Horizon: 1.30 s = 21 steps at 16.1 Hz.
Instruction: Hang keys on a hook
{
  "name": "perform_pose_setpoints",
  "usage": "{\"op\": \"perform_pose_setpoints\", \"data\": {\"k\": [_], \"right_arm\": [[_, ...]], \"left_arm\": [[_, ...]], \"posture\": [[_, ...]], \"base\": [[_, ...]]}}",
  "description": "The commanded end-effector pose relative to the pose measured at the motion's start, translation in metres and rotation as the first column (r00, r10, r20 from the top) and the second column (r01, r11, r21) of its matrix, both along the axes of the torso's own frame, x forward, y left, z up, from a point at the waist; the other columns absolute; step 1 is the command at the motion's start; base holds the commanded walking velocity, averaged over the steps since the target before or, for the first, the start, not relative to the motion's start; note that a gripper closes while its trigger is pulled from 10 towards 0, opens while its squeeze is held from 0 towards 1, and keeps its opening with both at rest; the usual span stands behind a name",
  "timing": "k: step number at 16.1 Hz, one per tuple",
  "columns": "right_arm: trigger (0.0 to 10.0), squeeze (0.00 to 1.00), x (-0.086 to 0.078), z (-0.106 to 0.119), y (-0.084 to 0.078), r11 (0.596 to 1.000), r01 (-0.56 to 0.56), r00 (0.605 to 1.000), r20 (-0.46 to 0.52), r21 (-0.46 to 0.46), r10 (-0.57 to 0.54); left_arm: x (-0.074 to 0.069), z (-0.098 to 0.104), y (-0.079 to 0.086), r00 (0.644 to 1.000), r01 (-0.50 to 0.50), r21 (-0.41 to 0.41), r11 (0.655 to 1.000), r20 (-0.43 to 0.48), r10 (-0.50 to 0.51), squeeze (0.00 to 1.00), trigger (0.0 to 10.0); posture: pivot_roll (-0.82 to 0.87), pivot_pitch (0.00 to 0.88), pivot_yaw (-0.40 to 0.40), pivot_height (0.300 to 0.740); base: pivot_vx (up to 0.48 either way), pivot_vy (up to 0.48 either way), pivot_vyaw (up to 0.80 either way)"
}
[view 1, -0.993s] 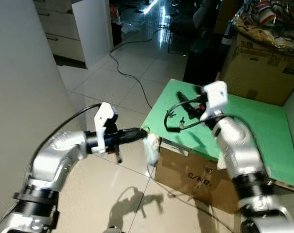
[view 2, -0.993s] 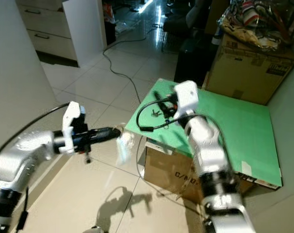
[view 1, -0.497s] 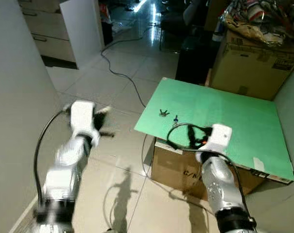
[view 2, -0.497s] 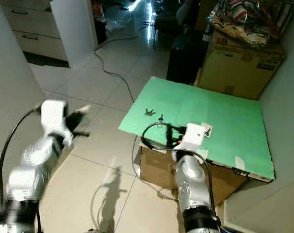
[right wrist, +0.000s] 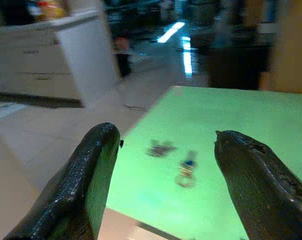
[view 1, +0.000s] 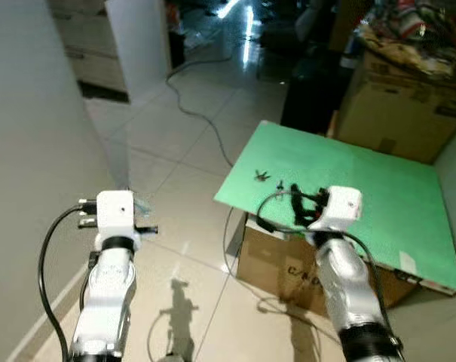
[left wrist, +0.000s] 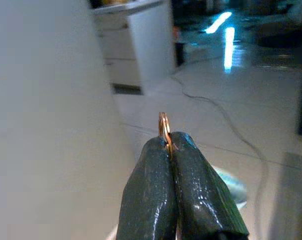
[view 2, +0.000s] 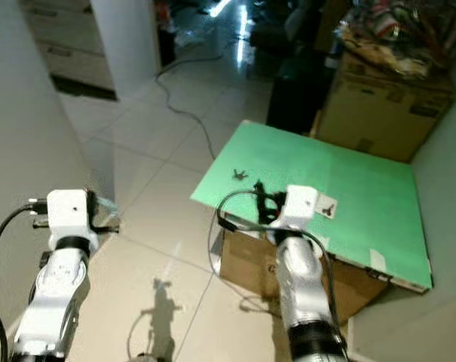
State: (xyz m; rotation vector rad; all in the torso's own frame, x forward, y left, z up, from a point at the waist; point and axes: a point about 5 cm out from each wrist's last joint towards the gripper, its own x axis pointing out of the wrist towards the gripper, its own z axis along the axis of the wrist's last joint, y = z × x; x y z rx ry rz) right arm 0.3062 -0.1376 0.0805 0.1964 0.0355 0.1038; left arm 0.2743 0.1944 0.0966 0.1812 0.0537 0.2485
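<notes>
My left gripper (left wrist: pixel 169 142) is shut on a copper key ring (left wrist: pixel 163 127); a pale translucent tag (left wrist: pixel 231 184) hangs below the fingers. In the eye views this gripper (view 1: pixel 143 219) is held out over the floor tiles, close beside the grey wall (view 1: pixel 32 113). I cannot make out a hook. My right gripper (right wrist: pixel 165 137) is open and empty over the near edge of a green board (view 1: pixel 363 181). Beyond it on the board lie a small dark bunch of keys (right wrist: pixel 160 148) and a blue key on a ring (right wrist: pixel 184 170).
The green board tops a cardboard box (view 1: pixel 284 264) at my right. Behind it stand a bigger cardboard box (view 1: pixel 401 105) piled with clutter and a black object (view 1: pixel 310 83). A white cabinet (view 1: pixel 137 38) and a cable (view 1: pixel 197 105) on the glossy tiles lie ahead.
My left arm has swung from pointing right at the box to pointing forward beside the wall, still holding the ring. My right arm moved down over the board's near edge.
</notes>
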Motion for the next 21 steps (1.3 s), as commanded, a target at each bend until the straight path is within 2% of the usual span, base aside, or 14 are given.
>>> {"op": "perform_pose_setpoints", "data": {"k": [1, 2, 3, 6, 7, 11, 13, 16, 17, 18, 20, 21], "right_arm": [[10.0, 0.0, 0.004, 0.001, 0.005, 0.999, -0.035, 0.999, -0.006, -0.002, 0.035], [10.0, 0.0, 0.009, 0.003, 0.005, 0.999, -0.037, 0.999, -0.004, 0.011, 0.037], [10.0, 0.0, 0.013, 0.005, 0.005, 0.999, -0.044, 0.999, -0.004, 0.029, 0.044], [10.0, 0.0, 0.014, 0.001, 0.004, 0.998, -0.063, 0.998, -0.016, 0.024, 0.063], [10.0, 0.0, 0.014, -0.001, 0.005, 0.997, -0.068, 0.997, -0.026, 0.039, 0.069], [10.0, 0.01, 0.015, -0.006, 0.003, 0.996, -0.065, 0.996, -0.05, 0.064, 0.068], [10.0, 0.06, 0.015, -0.008, 0.003, 0.995, -0.073, 0.995, -0.06, 0.067, 0.077], [10.0, 0.2, 0.018, -0.009, 0.003, 0.993, -0.082, 0.994, -0.064, 0.086, 0.088], [10.0, 0.22, 0.018, -0.009, 0.003, 0.992, -0.084, 0.994, -0.063, 0.092, 0.09], [10.0, 0.29, 0.019, -0.008, 0.004, 0.991, -0.093, 0.993, -0.06, 0.092, 0.099], [10.0, 0.31, 0.02, -0.008, 0.006, 0.99, -0.1, 0.993, -0.059, 0.095, 0.106], [10.0, 0.33, 0.021, -0.007, 0.007, 0.989, -0.108, 0.992, -0.058, 0.098, 0.114]], "left_arm": [[0.001, -0.001, 0.006, 0.998, -0.055, 0.018, 0.998, -0.004, 0.055, 0.0, 10.0], [-0.001, -0.008, 0.011, 0.997, -0.069, -0.034, 0.997, -0.03, 0.068, 0.0, 10.0], [-0.001, -0.01, 0.012, 0.998, -0.05, -0.018, 0.999, -0.036, 0.049, 0.0, 10.0], [0.003, -0.015, 0.009, 0.998, -0.017, -0.034, 0.999, -0.059, 0.015, 0.0, 10.0], [0.003, -0.016, 0.008, 0.998, -0.015, -0.066, 0.998, -0.063, 0.011, 0.0, 10.0], [0.005, -0.017, -0.002, 0.998, -0.004, -0.099, 0.995, -0.064, -0.003, 0.0, 10.0], [0.006, -0.017, -0.005, 0.998, 0.006, -0.099, 0.995, -0.064, -0.012, 0.0, 10.0], [0.009, -0.017, -0.007, 0.998, 0.016, -0.081, 0.997, -0.066, -0.022, 0.0, 10.0], [0.009, -0.016, -0.006, 0.997, 0.013, -0.057, 0.998, -0.069, -0.017, 0.0, 10.0], [0.009, -0.016, -0.003, 0.997, 0.006, -0.022, 1.0, -0.072, -0.008, 0.0, 10.0], [0.009, -0.016, -0.001, 0.997, -0.004, -0.022, 1.0, -0.071, 0.002, 0.0, 10.0], [0.01, -0.016, 0.0, 0.996, -0.013, 0.037, 0.999, -0.085, 0.016, 0.0, 10.0]], "posture": [[0.06, 0.0, -0.012, 0.74], [0.06, 0.0, -0.016, 0.74], [0.07, 0.0, -0.021, 0.74], [0.08, 0.0, -0.024, 0.74], [0.08, 0.0, -0.021, 0.74], [0.08, 0.0, -0.022, 0.74], [0.08, 0.0, -0.023, 0.74], [0.08, 0.0, -0.023, 0.74], [0.08, 0.0, -0.023, 0.74], [0.09, 0.0, -0.019, 0.74], [0.09, 0.0, -0.019, 0.74], [0.09, 0.0, -0.017, 0.74]], "base": [[0.0, 0.0, 0.47], [0.0, 0.0, 0.46], [0.0, 0.0, 0.45], [0.0, 0.0, 0.44], [0.0, 0.0, 0.41], [0.0, 0.465, 0.41], [0.0, 0.48, 0.41], [0.0, 0.0, 0.41], [0.0, 0.0, 0.41], [0.0, 0.0, 0.4], [0.0, -0.356, 0.4], [0.0, -0.48, 0.4]]}}
